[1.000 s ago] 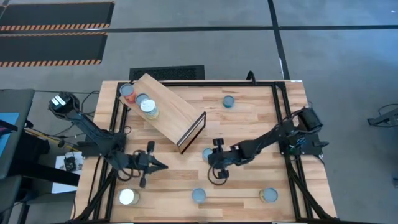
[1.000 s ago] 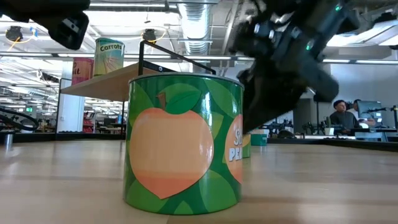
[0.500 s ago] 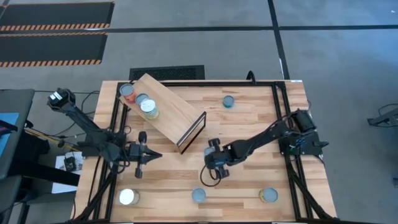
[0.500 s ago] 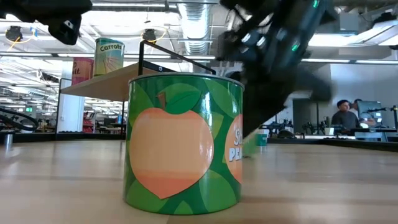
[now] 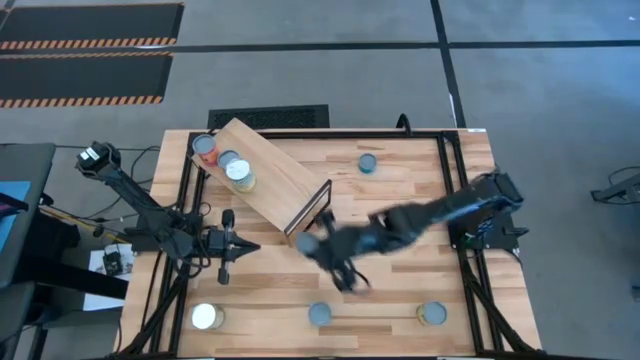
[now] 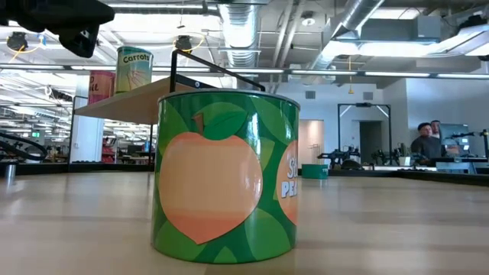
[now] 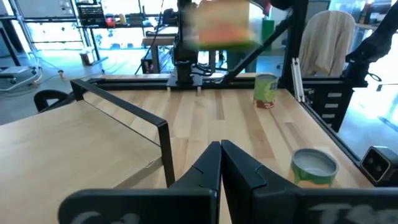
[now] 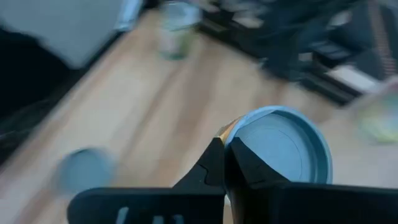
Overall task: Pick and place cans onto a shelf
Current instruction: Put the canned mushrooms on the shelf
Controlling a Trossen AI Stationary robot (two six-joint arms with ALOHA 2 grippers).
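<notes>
Nearest the low camera we see a green tin with a peach label [image 6: 227,174] on the planked wooden table [image 5: 400,190]; three loose tins wait along the near edge, one white-lidded [image 5: 205,317], one blue-lidded [image 5: 319,314], one greenish [image 5: 432,314]; one more blue-lidded tin [image 5: 368,163] stands far off. The light plain-wood shelf [image 5: 268,177] already carries three tins [image 5: 227,163]; we judge the task roughly half done. The right gripper [image 8: 225,160] is clamped on an orange-sided tin with a blue lid [image 8: 278,145], near the shelf's dark-edged end panel [image 5: 310,212]. The left gripper [image 7: 220,163] waits beside the shelf, fingers together, empty.
</notes>
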